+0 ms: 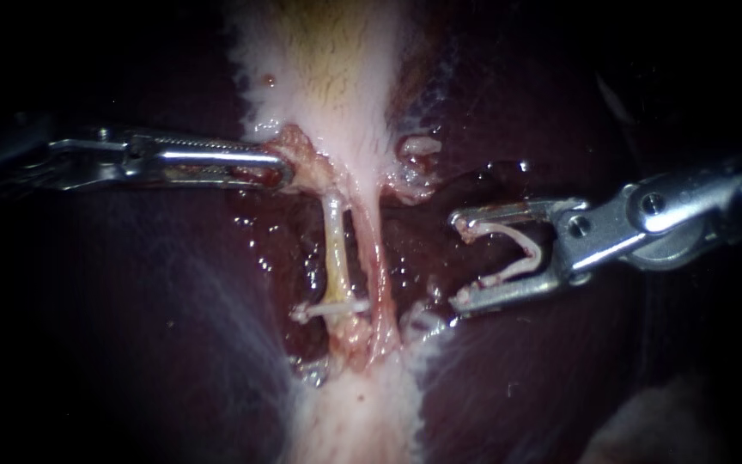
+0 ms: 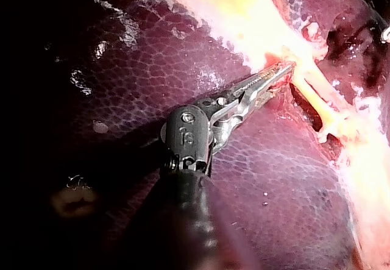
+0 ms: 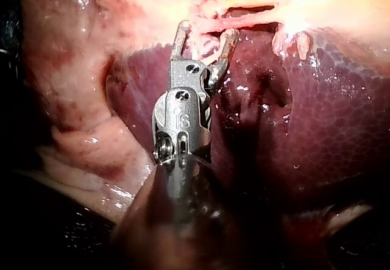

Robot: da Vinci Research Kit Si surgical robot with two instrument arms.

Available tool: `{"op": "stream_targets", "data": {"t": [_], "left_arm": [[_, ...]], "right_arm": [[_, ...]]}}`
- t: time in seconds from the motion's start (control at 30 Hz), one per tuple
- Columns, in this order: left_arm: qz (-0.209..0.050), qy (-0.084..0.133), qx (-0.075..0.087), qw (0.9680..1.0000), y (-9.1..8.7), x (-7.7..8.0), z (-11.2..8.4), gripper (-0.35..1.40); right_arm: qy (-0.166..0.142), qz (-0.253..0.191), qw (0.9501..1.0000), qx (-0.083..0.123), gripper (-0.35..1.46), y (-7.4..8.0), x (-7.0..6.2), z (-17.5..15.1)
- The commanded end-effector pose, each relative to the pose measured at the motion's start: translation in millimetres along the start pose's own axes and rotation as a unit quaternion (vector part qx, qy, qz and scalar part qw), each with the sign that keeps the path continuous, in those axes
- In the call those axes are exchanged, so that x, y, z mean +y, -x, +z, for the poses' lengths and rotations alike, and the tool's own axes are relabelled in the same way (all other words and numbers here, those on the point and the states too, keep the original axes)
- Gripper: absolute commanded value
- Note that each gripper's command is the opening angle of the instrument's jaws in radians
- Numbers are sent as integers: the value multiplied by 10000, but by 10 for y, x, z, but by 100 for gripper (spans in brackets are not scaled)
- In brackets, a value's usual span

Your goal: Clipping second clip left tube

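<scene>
Starting with the endoscope view: the left instrument (image 1: 283,169), a slim steel shaft with long toothed jaws, has its jaws clamped together on ragged pink tissue (image 1: 301,153) at the foot of the pale white tissue band (image 1: 328,77). The left tube (image 1: 335,245), a thin pale-yellow strand, runs down the middle of the opened bed in the dark maroon liver (image 1: 130,326), just beside the pinker right tube (image 1: 373,258). A small white closed clip (image 1: 330,307) crosses its lower end. The right instrument (image 1: 459,259) stands apart from both tubes, toward the liver's right edge. Its jaws are spread wide, and the open white U-shaped clip (image 1: 532,249) seats against both (loaded, not yet around anything).

In the left wrist view, the left instrument (image 2: 285,70) grips at its tip, with the yellow tube just beside and ahead of it.

In the right wrist view, the right instrument (image 3: 206,32) points at two pale strands just ahead. Which one is which cannot be told here.

Handling judgement: the tube looks soft, wet, slippery and easily torn. Take it on the bare stretch between the seated clip and the gripped tissue, with the clip square across it and without snagging the pinker strand.
</scene>
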Motion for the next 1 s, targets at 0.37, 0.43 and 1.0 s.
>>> {"op": "stream_targets", "data": {"t": [0.37,0.43,1.0], "left_arm": [[-115,16,38,9999,-37,27,-73,-35],[-179,15,114,9998,-47,37,-88,-35],[-119,-1,180,9998,-54,51,-93,-35]], "right_arm": [[2,-4,10000,-1,50,2,-1,1],[2,-4,10000,-1,50,2,-1,1],[123,406,9991,-16,50,-5,-7,42]]}}
